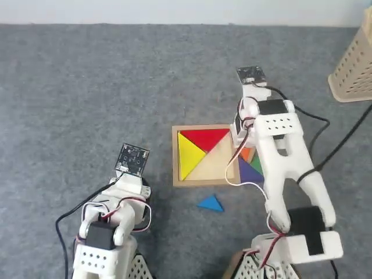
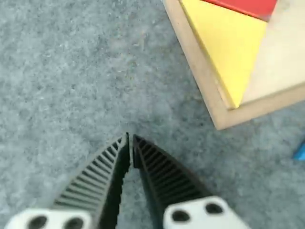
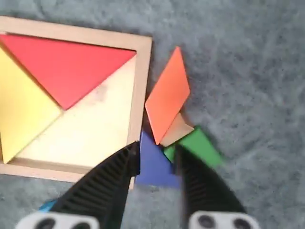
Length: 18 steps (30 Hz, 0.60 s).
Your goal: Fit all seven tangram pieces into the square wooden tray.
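Beside tray (image 3: 143, 71), orange parallelogram (image 3: 167, 102) lengthwise (slightly tilted); right gripper (image 3: 157, 150) parted, left gripper (image 2: 130, 140) clenched.

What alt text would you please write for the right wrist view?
The right arm's open claw is over a purple triangular piece beside the square wooden tray, which holds a red triangle and a yellow triangle. An orange parallelogram and a green piece lie nearby.

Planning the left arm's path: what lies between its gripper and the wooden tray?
Bare grey carpet separates the left gripper from the tray, per the left wrist view.
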Each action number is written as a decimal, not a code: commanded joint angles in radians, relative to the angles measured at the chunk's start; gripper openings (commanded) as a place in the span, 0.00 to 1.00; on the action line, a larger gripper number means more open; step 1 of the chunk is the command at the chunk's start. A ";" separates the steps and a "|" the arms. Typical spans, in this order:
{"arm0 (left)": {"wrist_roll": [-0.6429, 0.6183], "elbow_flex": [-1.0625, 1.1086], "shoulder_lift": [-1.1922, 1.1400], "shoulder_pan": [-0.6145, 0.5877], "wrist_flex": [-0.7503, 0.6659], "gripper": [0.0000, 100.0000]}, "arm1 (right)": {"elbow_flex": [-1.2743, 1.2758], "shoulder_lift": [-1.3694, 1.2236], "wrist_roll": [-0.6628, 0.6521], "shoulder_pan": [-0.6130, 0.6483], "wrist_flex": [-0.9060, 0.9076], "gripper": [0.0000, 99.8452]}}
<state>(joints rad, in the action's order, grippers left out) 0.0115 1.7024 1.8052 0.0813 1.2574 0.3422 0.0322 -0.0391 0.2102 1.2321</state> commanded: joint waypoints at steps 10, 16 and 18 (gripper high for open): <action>-0.006 -0.018 0.020 -0.003 0.006 0.01 | -0.086 -0.188 -0.011 -0.110 -0.102 0.19; -0.006 -0.018 0.020 -0.003 0.006 0.01 | -0.118 -0.188 -0.015 -0.203 -0.094 0.18; -0.006 -0.018 0.020 -0.003 0.006 0.01 | -0.118 -0.196 -0.017 -0.202 -0.094 0.13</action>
<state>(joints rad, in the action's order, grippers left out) 0.0115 1.7024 1.8052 0.0813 1.2574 0.2777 -0.1688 -0.0407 0.0184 1.1446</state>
